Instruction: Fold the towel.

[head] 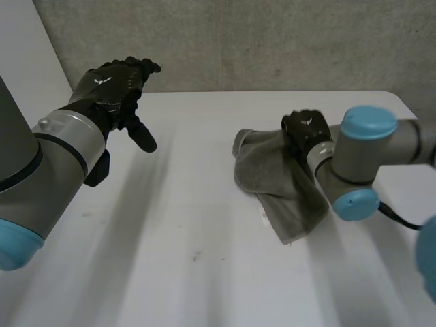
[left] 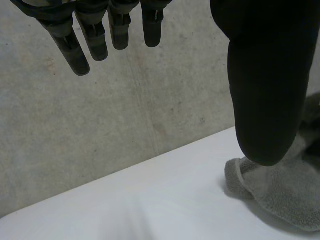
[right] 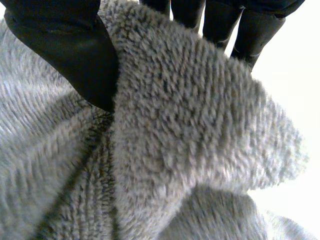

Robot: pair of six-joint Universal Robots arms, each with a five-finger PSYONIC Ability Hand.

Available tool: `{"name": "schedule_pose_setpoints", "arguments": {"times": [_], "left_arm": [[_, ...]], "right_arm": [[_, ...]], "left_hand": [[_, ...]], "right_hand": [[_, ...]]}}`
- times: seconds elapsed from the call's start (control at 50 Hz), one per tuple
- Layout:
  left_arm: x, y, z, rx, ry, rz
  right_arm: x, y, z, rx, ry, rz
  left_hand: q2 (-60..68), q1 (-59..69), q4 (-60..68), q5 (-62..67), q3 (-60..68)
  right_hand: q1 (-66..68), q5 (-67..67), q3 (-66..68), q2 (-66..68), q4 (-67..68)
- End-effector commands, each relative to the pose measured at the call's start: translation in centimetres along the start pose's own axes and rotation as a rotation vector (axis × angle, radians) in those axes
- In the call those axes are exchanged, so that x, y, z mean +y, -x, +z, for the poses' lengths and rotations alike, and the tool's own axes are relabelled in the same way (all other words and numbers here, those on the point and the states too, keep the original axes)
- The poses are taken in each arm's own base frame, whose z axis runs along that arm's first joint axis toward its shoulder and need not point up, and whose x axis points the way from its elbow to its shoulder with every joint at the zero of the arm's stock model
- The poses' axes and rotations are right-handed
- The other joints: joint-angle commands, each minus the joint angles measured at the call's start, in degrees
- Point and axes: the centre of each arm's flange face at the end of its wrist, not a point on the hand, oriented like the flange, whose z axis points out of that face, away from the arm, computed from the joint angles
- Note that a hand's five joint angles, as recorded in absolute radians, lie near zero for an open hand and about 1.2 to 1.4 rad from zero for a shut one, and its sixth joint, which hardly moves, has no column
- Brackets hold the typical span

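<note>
R hand (head: 305,129) pinching towel (head: 269,174), white tag (head: 264,216) unreadable, L hand (head: 112,88) relaxed

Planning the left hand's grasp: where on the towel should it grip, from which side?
Probably the towel at its rolled far-left edge, from the left: it bulges off the table, faces the open left hand, clear of the right hand, whose fingers pinch a fold.

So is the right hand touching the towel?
Touching. The right wrist view shows the right hand pinching a fold of the towel between thumb and fingers.
</note>
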Motion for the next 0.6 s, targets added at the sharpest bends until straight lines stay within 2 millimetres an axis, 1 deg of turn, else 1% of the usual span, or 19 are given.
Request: {"name": "schedule_pose_setpoints", "arguments": {"times": [0.02, 0.06, 0.1, 0.12, 0.16, 0.22, 0.26, 0.3, 0.32, 0.34, 0.36, 0.38, 0.4, 0.42, 0.44, 0.48, 0.54, 0.58, 0.6], "left_arm": [[-1.0, 0.1, -0.3, -0.007, -0.031, -0.004], [-1.4, 0.2, -0.5, -0.010, -0.043, -0.006], [-2.2, 0.3, -0.9, -0.010, -0.067, -0.009], [-2.2, 0.3, -0.9, -0.010, -0.067, -0.009], [-2.6, 0.4, -1.1, -0.012, -0.078, -0.010], [-3.1, 0.8, -1.2, -0.024, -0.095, -0.012], [-3.5, 1.2, -1.2, -0.036, -0.106, -0.013], [-3.5, 1.3, -1.2, -0.039, -0.108, -0.012], [-3.5, 1.3, -1.2, -0.040, -0.108, -0.012], [-3.4, 1.4, -1.1, -0.040, -0.103, -0.011], [-3.5, 1.5, -1.0, -0.043, -0.103, -0.011], [-3.5, 1.5, -1.0, -0.043, -0.103, -0.011], [-3.3, 1.6, -0.9, -0.046, -0.097, -0.012], [-3.2, 1.6, -0.7, -0.046, -0.090, -0.012], [-3.2, 1.6, -0.7, -0.046, -0.089, -0.012], [-3.0, 1.6, -0.6, -0.048, -0.080, -0.011], [-2.1, 1.6, -0.4, -0.048, -0.044, -0.017], [-0.9, 1.7, -0.3, -0.053, 0.012, -0.016], [-0.9, 1.7, -0.3, -0.053, 0.013, -0.016]], "right_arm": [[-6.9, 1.5, -4.9, -0.082, -0.108, 0.086], [-7.8, 2.9, -6.1, -0.118, -0.113, 0.100], [-8.0, 6.3, -9.0, -0.205, -0.059, 0.145], [-8.0, 6.3, -9.0, -0.205, -0.059, 0.145], [-6.7, 9.5, -12.0, -0.304, 0.060, 0.180], [-5.9, 10.9, -13.5, -0.349, 0.132, 0.187], [-4.4, 13.2, -16.6, -0.439, 0.274, 0.172], [-4.0, 13.6, -17.8, -0.463, 0.339, 0.160], [-4.0, 13.7, -18.8, -0.484, 0.390, 0.154], [-4.1, 13.7, -18.8, -0.484, 0.390, 0.154], [-4.2, 13.4, -19.2, -0.482, 0.421, 0.152], [-4.2, 13.4, -19.2, -0.482, 0.422, 0.152], [-4.7, 13.1, -19.5, -0.479, 0.424, 0.146], [-6.0, 12.5, -19.3, -0.460, 0.379, 0.154], [-6.0, 12.5, -19.3, -0.460, 0.378, 0.154], [-8.7, 8.8, -17.5, -0.347, 0.247, 0.180], [-9.7, 6.6, -16.7, -0.292, 0.198, 0.194], [-11.2, 3.3, -15.6, -0.204, 0.123, 0.207], [-11.2, 3.2, -15.6, -0.203, 0.122, 0.208]], "left_hand": [[1.1, 0.1, 1.0, -1.0, 0.9], [0.9, 0.0, 0.8, -1.1, 0.8], [0.9, 0.0, 0.8, -1.1, 0.8], [0.9, 0.0, 0.8, -1.1, 0.8], [0.9, 0.0, 0.8, -1.1, 0.8], [0.9, 0.0, 0.8, -1.1, 0.8], [0.7, -0.2, 0.7, -1.3, 0.6], [0.7, -0.2, 0.7, -1.3, 0.6], [0.7, -0.2, 0.7, -1.3, 0.6], [0.7, -0.2, 0.7, -1.3, 0.6], [0.7, -0.2, 0.7, -1.3, 0.6], [0.7, -0.2, 0.7, -1.3, 0.6], [0.7, -0.2, 0.7, -1.3, 0.6], [0.7, -0.2, 0.7, -1.3, 0.6], [0.7, -0.2, 0.7, -1.3, 0.6], [0.6, -0.4, 0.5, -1.5, 0.4], [0.7, -0.2, 0.7, -1.3, 0.6], [0.9, 0.0, 0.8, -1.1, 0.8], [0.9, 0.0, 0.8, -1.1, 0.8]], "right_hand": [[5.0, 16.9, 13.4, 13.0, 12.2], [5.0, 16.9, 13.4, 13.0, 12.2], [5.0, 16.9, 13.4, 13.0, 12.2], [5.0, 16.9, 13.4, 13.0, 12.2], [5.0, 16.9, 13.4, 13.0, 12.2], [5.0, 16.9, 13.4, 13.0, 12.2], [5.0, 16.9, 13.4, 13.0, 12.2], [5.0, 16.9, 13.4, 13.0, 12.2], [-15.8, -3.9, -7.3, -7.7, -8.6], [-16.0, -4.1, -7.5, -7.9, -8.8], [-44.1, -32.3, -35.7, -36.1, -36.9], [-44.4, -32.5, -36.0, -36.4, -37.2], [-60.6, -48.7, -52.1, -52.5, -53.4], [-65.0, -53.1, -56.6, -57.0, -57.8], [-65.0, -53.1, -56.6, -57.0, -57.8], [-65.0, -53.1, -56.6, -57.0, -57.8], [-65.0, -53.1, -56.6, -57.0, -57.8], [-65.0, -53.1, -56.6, -57.0, -57.8], [-65.0, -53.1, -56.6, -57.0, -57.8]]}}
